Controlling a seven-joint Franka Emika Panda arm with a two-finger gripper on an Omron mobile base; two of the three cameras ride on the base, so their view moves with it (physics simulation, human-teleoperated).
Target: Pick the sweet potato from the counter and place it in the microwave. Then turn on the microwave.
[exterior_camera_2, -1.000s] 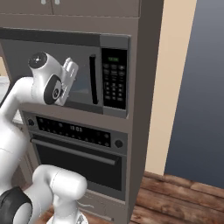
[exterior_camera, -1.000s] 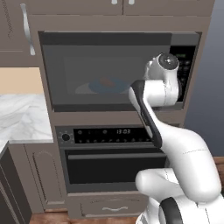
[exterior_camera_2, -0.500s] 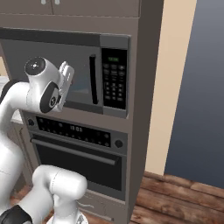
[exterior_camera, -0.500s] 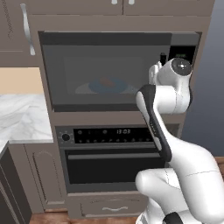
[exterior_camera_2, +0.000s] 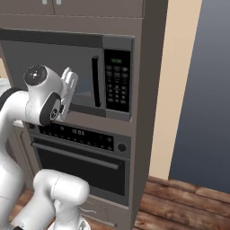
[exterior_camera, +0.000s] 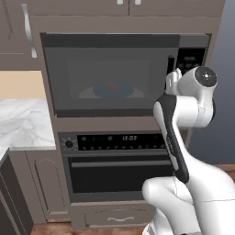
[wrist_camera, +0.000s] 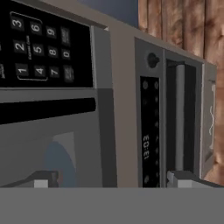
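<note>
Grey-steel built-in microwave (exterior_camera: pixel 124 73) with dark glass door shut. Inside, through glass: small reddish-orange sweet potato (exterior_camera: pixel 110 86) sitting on round blue plate (exterior_camera: pixel 112 90). Black keypad panel (exterior_camera_2: pixel 117 83) at right, digits 1 to 9 and 0 readable in hand view, small green display on top too blurry to read. Oven with knobs (exterior_camera: pixel 117 167) below, clock reads 13:03. White two-finger gripper (exterior_camera_2: pixel 68 92) raised near door handle, jaws spread wide, holding nothing. White marble counter (exterior_camera: pixel 20 125) off to left.

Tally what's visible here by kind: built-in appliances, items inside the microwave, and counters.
Built-in appliances: 2 (microwave, oven)
Items inside the microwave: 2 (blue plate, sweet potato)
Counters: 1 (counter)
Total: 5
</note>
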